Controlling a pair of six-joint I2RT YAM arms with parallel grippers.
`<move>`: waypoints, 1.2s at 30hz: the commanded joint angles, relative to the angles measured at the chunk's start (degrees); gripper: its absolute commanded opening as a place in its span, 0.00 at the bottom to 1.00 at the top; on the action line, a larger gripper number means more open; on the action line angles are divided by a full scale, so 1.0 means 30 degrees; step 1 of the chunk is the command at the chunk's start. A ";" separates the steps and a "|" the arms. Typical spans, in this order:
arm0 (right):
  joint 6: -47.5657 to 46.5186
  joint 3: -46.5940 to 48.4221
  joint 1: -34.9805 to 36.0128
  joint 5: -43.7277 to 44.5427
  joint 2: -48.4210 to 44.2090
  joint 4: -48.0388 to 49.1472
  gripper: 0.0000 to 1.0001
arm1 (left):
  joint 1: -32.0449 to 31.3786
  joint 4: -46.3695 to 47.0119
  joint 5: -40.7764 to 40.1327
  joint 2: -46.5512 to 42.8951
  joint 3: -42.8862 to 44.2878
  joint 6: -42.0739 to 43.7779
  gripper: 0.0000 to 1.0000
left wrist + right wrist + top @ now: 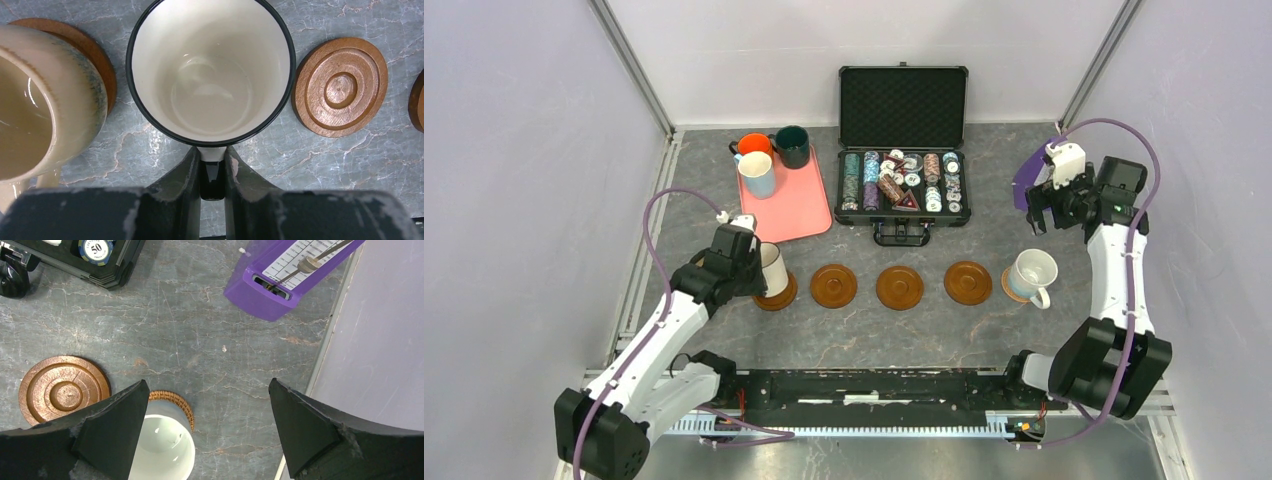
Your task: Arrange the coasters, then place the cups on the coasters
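I'm clenching the left tool (pixel 212 165) on the handle of the glossy black-rimmed mug (pixel 210 75); the right tool (pixel 207 385) is hanging released; a chip (pixel 96 249) is showing "50".

The counter (pixel 864 335) is grey stone, veined white and rust. The brown wooden coasters (pixel 900 287) shine, ringed in concentric circles. The woven coaster (pixel 176 399) is a lighter tan. The black-rimmed mug (pixel 210 70) is creamy white inside. The tan mug (pixel 50 95) is speckled blue-grey. The pink tray (pixel 799 210) carries an orange mug (pixel 754 145), a dark green mug (pixel 792 146) and a light blue mug (pixel 759 180). The metronome (pixel 270 287) is purple.
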 commanded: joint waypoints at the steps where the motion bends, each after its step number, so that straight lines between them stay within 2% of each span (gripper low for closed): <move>1: -0.0586 -0.0112 0.0105 -0.0336 -0.0812 0.0146 0.98 | 0.0033 0.2762 0.0104 -0.0580 0.0014 0.0610 0.02; 11: -0.0540 -0.0279 0.0105 -0.0338 -0.1028 0.0087 0.98 | 0.0055 0.2997 0.0000 -0.0491 -0.0413 0.0414 0.04; 14: -0.0561 -0.0305 0.0098 -0.0298 -0.1066 0.0086 0.98 | 0.0026 0.2604 -0.0091 -0.0475 -0.0221 0.0137 0.10; 17: -0.0555 -0.0325 0.0082 -0.0265 -0.1076 0.0068 0.98 | 0.0031 0.1968 0.0092 -0.0374 0.0000 -0.0240 0.20; 21: -0.0570 -0.0410 0.0105 -0.0192 -0.1217 0.0032 0.98 | 0.0027 0.1112 0.0247 -0.0271 0.0399 -0.0475 0.28; 27: -0.0587 -0.0695 0.0094 -0.0166 -0.1427 0.0085 0.98 | 0.0011 0.0177 0.0145 -0.0176 0.0919 -0.0433 0.46; 36: -0.0652 -0.0645 0.0098 -0.0116 -0.1473 0.0169 0.98 | -0.0056 -0.0100 0.0007 0.0161 0.1591 -0.0258 0.60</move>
